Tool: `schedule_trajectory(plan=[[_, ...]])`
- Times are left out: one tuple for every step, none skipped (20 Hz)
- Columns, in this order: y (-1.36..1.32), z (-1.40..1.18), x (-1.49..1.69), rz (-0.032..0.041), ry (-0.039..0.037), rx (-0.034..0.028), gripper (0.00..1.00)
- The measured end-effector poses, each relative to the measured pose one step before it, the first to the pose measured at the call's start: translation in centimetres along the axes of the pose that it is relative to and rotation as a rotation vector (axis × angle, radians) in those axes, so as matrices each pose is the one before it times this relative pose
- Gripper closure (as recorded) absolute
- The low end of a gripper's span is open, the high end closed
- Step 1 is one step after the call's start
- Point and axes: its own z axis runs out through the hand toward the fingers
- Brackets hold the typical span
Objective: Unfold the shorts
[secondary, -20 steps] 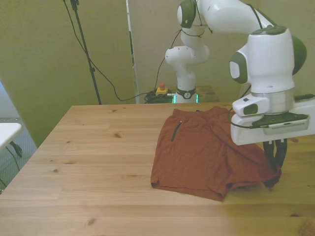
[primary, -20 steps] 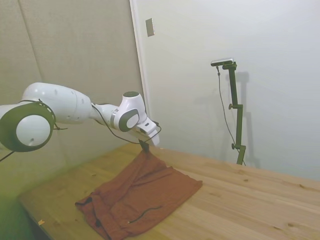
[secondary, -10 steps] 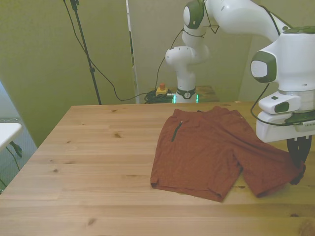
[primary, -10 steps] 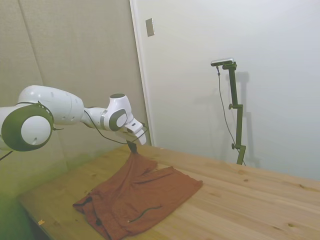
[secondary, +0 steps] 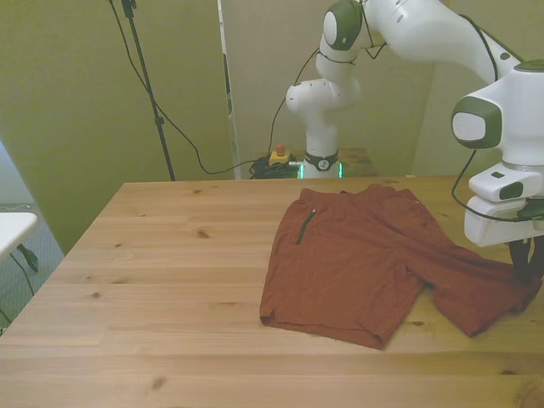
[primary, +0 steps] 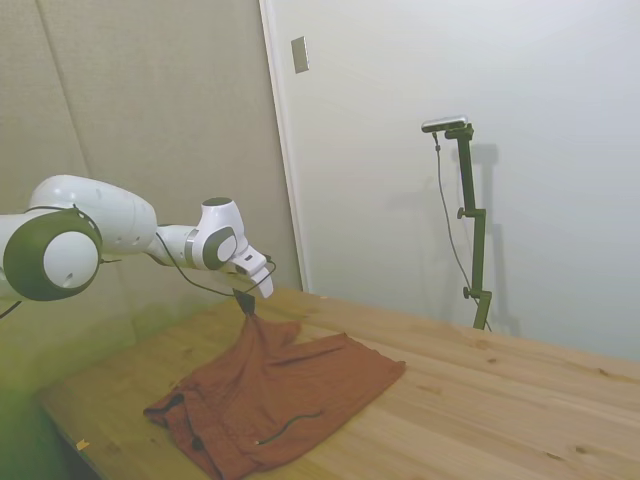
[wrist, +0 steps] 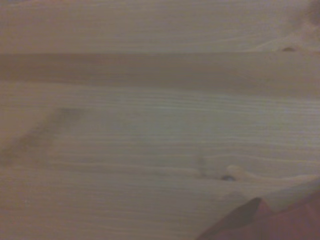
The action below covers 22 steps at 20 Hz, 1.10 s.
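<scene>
Rust-orange shorts [secondary: 357,263], one leg pinched by tool [secondary: 529,270].

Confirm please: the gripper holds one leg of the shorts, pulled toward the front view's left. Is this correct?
Not quite. The gripper holds one leg of the shorts, but it is pulled toward the front view's right, as the front view shows.

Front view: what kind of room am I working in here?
Probably a lab or test room, not a home: a robot arm mounted behind a bare wooden table, cables trailing along plain walls, and only shorts laid out.
</scene>
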Motion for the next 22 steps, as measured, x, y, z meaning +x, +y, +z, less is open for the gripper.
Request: schedule_trajectory(plan=[[0.056,0.092,-0.303,-0.00443,-0.00083,-0.00242,0.0],[0.049,0.072,-0.325,-0.00471,-0.00058,-0.00139,0.0],[0.013,-0.046,-0.323,-0.00428,-0.00007,0.00158,0.0],[0.045,-0.174,-0.299,-0.00325,-0.00006,0.00268,0.0],[0.037,-0.112,-0.243,-0.00236,-0.00115,0.00105,0.0],[0.029,-0.231,-0.192,-0.00186,-0.00073,0.00119,0.0],[0.089,-0.305,-0.116,-0.00074,0.00052,0.00094,0.0],[0.08,-0.204,-0.136,-0.00102,-0.00037,0.00013,0.0],[0.043,-0.275,-0.179,-0.00171,-0.00048,0.00125,0.0],[0.079,-0.34,-0.243,-0.00215,-0.00122,0.00095,0.0],[0.085,-0.229,-0.27,-0.00248,-0.0019,-0.00065,0.0],[0.139,-0.391,-0.292,-0.00428,-0.00022,-0.0037,0.0],[0.331,-0.359,-0.17,-0.00412,0.00912,-0.01955,0.0],[0.366,-0.408,-0.129,-0.00017,0.02256,-0.02351,0.0],[0.464,-0.378,-0.044,0.00226,0.02752,-0.02602,0.0],[0.471,-0.415,-0.081,0.00215,0.02649,-0.02284,0.0],[0.488,-0.445,-0.132,0.0019,0.02121,-0.01684,0.0],[0.514,-0.49,-0.114,-0.00253,0.02207,-0.01248,0.0],[0.586,-0.507,-0.066,-0.001,0.02493,-0.01306,0.0],[0.66,-0.509,-0.085,-0.00019,0.02367,-0.01518,0.0],[0.789,-0.544,-0.052,0.00052,0.01906,-0.01684,0.0],[0.933,-0.532,-0.005,-0.00317,0.01413,-0.01859,0.0]])
